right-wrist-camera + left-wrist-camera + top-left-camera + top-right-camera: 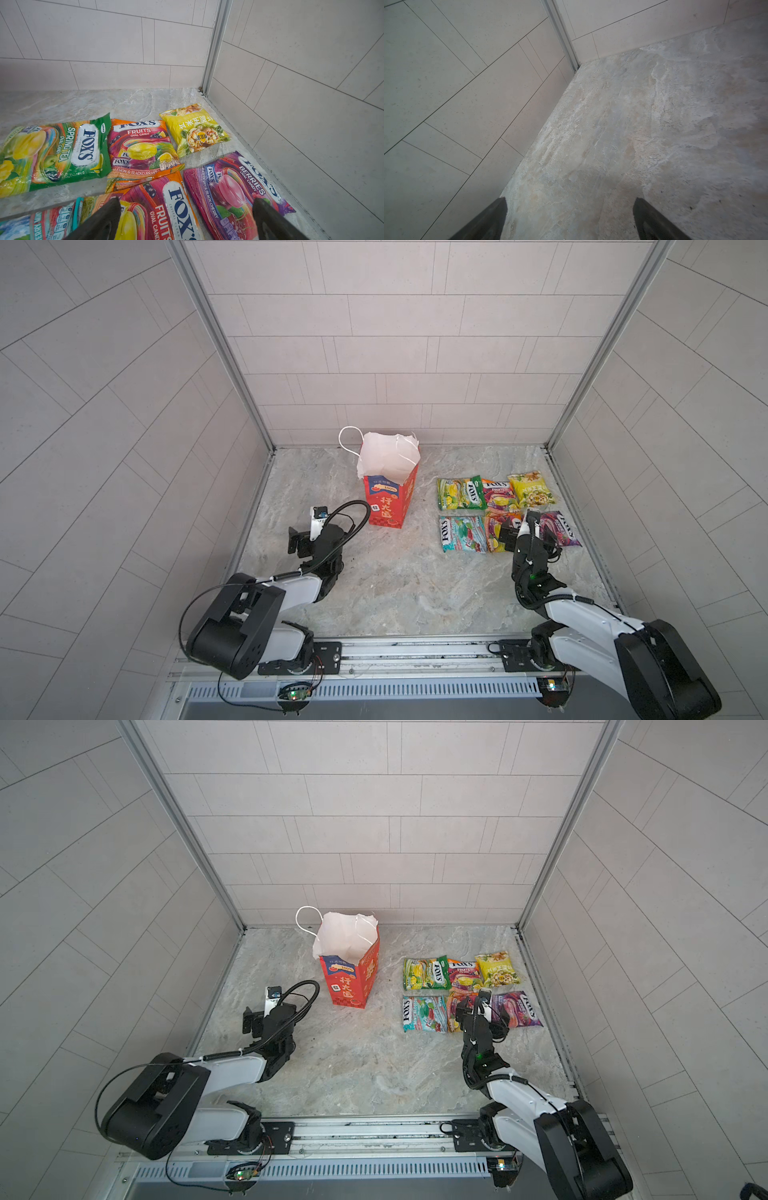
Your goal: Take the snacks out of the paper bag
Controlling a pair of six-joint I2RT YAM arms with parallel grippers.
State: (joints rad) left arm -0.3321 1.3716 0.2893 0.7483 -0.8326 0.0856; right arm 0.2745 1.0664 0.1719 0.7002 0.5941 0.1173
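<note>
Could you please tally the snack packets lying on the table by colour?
Green packet: 1
Orange-pink packets: 2
Yellow packet: 1
Light blue packet: 1
Purple packet: 1
Total: 6

both top views look steeply down from high over the near edge, sharing the whole table. the left wrist view faces the table's far left corner from close by; the right wrist view looks closely down on the snacks.
</note>
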